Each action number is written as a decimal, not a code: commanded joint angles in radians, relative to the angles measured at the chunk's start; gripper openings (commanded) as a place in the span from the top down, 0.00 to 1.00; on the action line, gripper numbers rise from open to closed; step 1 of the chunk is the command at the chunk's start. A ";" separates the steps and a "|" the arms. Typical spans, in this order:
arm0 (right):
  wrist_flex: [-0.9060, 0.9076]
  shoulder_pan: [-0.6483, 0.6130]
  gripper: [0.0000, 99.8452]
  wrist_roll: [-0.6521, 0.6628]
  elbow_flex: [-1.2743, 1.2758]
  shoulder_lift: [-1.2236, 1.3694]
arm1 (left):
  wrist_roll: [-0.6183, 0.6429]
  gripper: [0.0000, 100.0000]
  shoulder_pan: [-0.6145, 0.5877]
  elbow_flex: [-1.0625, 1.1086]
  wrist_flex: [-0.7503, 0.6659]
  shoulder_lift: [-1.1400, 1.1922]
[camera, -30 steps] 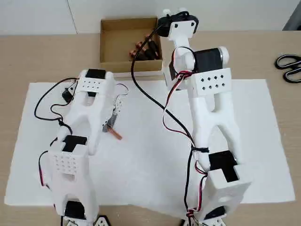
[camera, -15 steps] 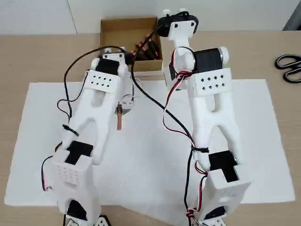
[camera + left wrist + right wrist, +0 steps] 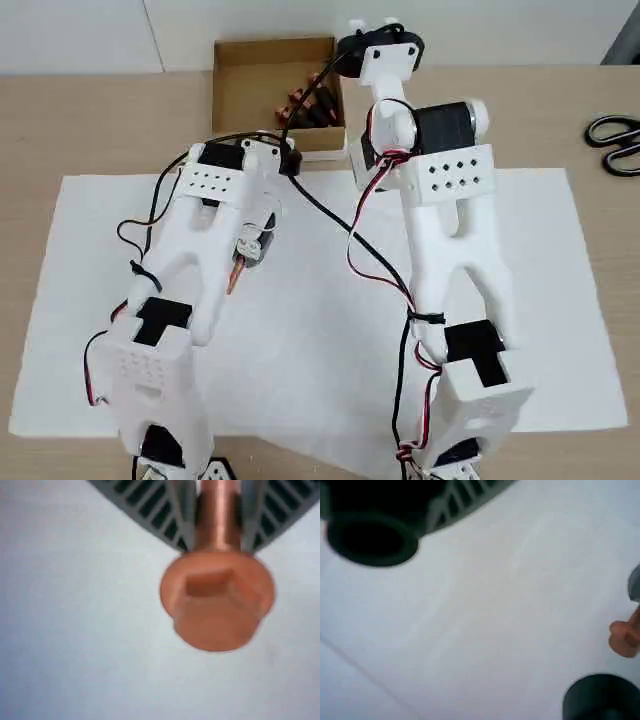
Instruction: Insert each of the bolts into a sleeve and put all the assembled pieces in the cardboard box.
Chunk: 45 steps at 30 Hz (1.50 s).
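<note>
My left gripper (image 3: 217, 535) is shut on an orange bolt (image 3: 217, 600), head end outward, held over the white sheet. From above, that bolt (image 3: 235, 275) hangs under the left gripper (image 3: 245, 258) at the sheet's left-middle. In the right wrist view, a black sleeve (image 3: 372, 540) sits against a grey ribbed finger (image 3: 465, 495) of my right gripper (image 3: 387, 515), open end facing out. The orange bolt (image 3: 625, 637) shows farther off in that view. The cardboard box (image 3: 228, 90) stands at the back with several assembled orange-and-black pieces (image 3: 310, 105) in its right side.
A white paper sheet (image 3: 320, 340) covers the middle of the wooden table. Scissors (image 3: 615, 140) lie at the far right edge. A second black round shape (image 3: 600, 695) sits near the bolt. The right arm (image 3: 450, 230) stretches toward the box's right corner.
The left arm stretched toward the box with the bolt, then drew back and to the left. The bolt stays in its gripper. The right arm has not moved.
</note>
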 commanded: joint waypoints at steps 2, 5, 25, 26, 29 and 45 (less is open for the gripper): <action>-0.015 0.008 1.00 0.003 -0.011 -0.070 | 0.002 0.87 -0.012 0.002 -0.051 -0.014; -0.015 0.008 1.00 0.003 -0.011 -0.070 | 0.002 0.87 -0.026 0.001 -0.072 -0.014; -0.015 0.008 1.00 0.003 -0.011 -0.070 | 0.006 0.87 -0.043 0.005 -0.155 0.077; -0.015 0.010 1.00 0.003 -0.011 -0.070 | 0.006 0.87 -0.043 0.004 -0.155 0.094; -0.015 0.010 1.00 0.003 -0.011 -0.070 | 0.011 0.87 -0.046 0.002 -0.181 0.117; -0.015 0.008 1.00 0.003 -0.011 -0.070 | 0.049 0.99 -0.038 -0.001 -0.192 0.117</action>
